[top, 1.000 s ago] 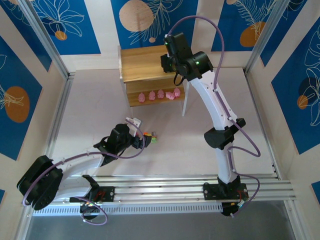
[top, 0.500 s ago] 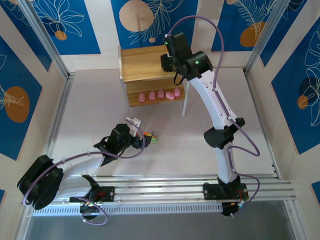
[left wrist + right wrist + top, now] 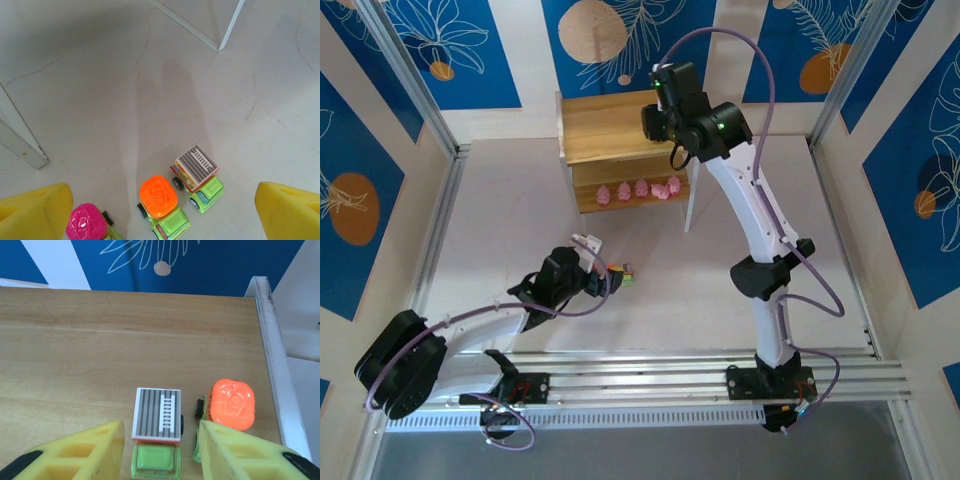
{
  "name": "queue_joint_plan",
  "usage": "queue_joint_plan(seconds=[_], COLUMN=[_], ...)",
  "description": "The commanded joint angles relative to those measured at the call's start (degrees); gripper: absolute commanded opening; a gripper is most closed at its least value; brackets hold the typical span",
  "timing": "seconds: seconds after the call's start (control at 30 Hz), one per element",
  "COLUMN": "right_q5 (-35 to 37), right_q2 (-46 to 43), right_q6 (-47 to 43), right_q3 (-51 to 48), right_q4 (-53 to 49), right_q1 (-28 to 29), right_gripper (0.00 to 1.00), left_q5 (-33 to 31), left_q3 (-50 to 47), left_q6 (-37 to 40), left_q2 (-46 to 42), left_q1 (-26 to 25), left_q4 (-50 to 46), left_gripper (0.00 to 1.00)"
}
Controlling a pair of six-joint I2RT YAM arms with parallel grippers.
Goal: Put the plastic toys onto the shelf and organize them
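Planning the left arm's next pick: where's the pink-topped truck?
The pink-topped truck sits on the table at the left wrist view's bottom left, beside the orange-topped truck.

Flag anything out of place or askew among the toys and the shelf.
Three toys sit on the table, not the shelf: pink-topped truck, orange-topped truck and grey-topped truck, bunched unevenly. On the top board, a striped-roof truck and an orange-domed truck stand upright side by side. Nothing looks spilled or damaged.

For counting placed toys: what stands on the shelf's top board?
Two green trucks side by side: a grey-topped truck and an orange-topped truck. The right hand hides the orange one's near end.
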Motion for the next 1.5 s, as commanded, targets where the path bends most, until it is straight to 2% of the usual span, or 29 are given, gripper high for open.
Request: queue_joint_plan(seconds=[0.0, 0.2, 0.57, 0.77, 1.03, 1.47], right_q5=[1.2, 3.2, 5.9, 5.5, 5.5, 3.4], right_q2=[-5.3, -11.9, -30.7, -37.6, -41.0, -38.4], right_q6=[-1.0, -0.7, 2.5, 6.5, 11.2, 19.8], right_q3=[-1.5, -9.7, -42.4, -57.2, -68.7, -80.6], right_q4=[1.1, 2.0, 11.6, 15.1, 17.6, 23.1], right_q1=[1.2, 3.6, 9.1, 11.1, 13.7, 18.5], right_gripper=[0.44, 0.43, 0.44, 0.44, 0.44, 0.44], left_q5=[-1.2, -2.0, -6.3, -9.3, -10.4, -15.9], left_q3=[1.4, 1.1, 0.9, 1.1, 0.3, 3.2], left_q6=[0.7, 0.6, -0.7, -1.6, -2.7, -4.7], left_q2=[0.0, -0.9, -2.7, -2.9, -2.9, -0.7], left_q1=[-0.4, -0.4, -0.4, -0.3, -0.2, -0.2], left_q4=[-0.5, -0.7, -2.6, -3.9, -3.2, -9.3], left_gripper=[0.95, 1.0, 1.0, 1.0, 1.0, 1.0])
